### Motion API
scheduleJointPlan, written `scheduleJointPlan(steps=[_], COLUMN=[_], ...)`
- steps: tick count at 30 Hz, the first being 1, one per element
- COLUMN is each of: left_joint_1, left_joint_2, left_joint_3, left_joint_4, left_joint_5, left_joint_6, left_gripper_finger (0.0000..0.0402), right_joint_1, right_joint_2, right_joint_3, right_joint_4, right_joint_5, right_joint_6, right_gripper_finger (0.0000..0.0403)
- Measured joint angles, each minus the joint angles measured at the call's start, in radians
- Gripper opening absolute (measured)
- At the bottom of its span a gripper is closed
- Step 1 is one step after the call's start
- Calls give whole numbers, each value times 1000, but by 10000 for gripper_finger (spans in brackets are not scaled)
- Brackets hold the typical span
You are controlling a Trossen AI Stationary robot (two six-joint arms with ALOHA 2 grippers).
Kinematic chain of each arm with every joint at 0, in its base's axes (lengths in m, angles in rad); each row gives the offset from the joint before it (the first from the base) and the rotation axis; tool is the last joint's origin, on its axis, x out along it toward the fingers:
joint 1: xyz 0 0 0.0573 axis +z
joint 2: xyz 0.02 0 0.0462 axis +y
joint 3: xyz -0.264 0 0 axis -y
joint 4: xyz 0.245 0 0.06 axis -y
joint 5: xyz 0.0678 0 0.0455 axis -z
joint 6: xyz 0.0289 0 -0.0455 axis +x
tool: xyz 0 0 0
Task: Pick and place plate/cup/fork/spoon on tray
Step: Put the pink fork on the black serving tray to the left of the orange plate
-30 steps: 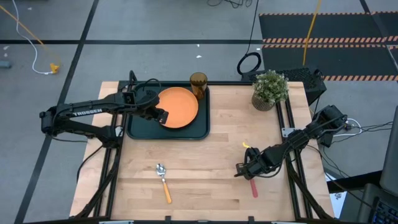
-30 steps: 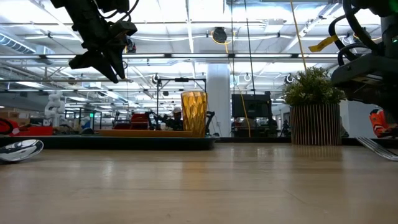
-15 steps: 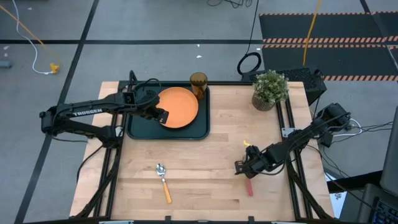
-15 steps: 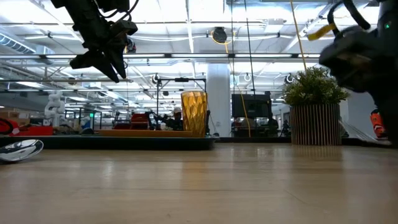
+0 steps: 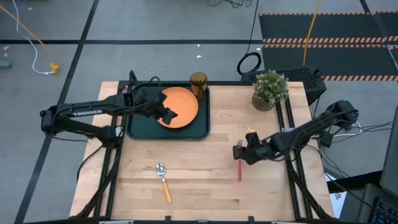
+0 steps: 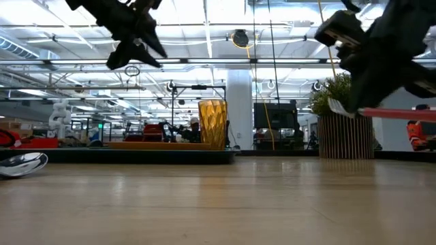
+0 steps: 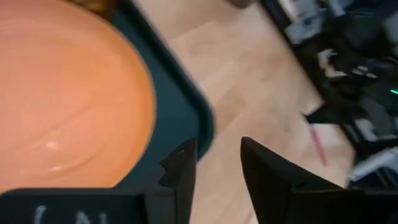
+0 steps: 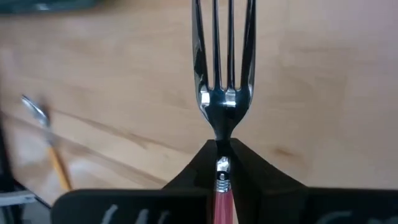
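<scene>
The right gripper [image 5: 239,151] is hanging above the table's right half, its fingers [image 8: 249,163] pinching together on what it carries. The left arm is reaching in from the left, its gripper [image 5: 170,114] parted and raised.

High view: straight down over my whole table [image 5: 205,162], tray [image 5: 140,127] far-left. Low view: level with the tabletop, facing the room beyond the tray [image 6: 136,155]. Left wrist view: close above the tray's [image 7: 180,118] corner, past my fingers. Right wrist view: close over the wood, along the fork [image 8: 224,74]. High and right wrist views share the spoon [image 5: 163,180] [image 8: 46,140].
</scene>
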Motion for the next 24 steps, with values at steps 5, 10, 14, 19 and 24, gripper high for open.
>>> scheduleJointPlan(steps=[5,10,14,19,24], left_joint_1=[-45,-107,-189,-275,-305], left_joint_2=[0,0,0,15,63], left_joint_3=[0,0,0,1,2], left_joint_4=[85,152,240,332,343], left_joint_5=[18,2,-86,-217,-247], left_joint_6=[31,71,204,347,343], left_gripper_finger=[192,262,297,314,314], right_joint_1=[-63,-124,-173,-240,-299], right_joint_2=[-30,-39,-37,-37,-38], right_joint_3=[0,0,1,1,1], right_joint_4=[75,203,318,462,623], right_joint_5=[32,79,107,112,159], right_joint_6=[-79,-172,-238,-346,-449], right_gripper_finger=[15,15,15,15,15])
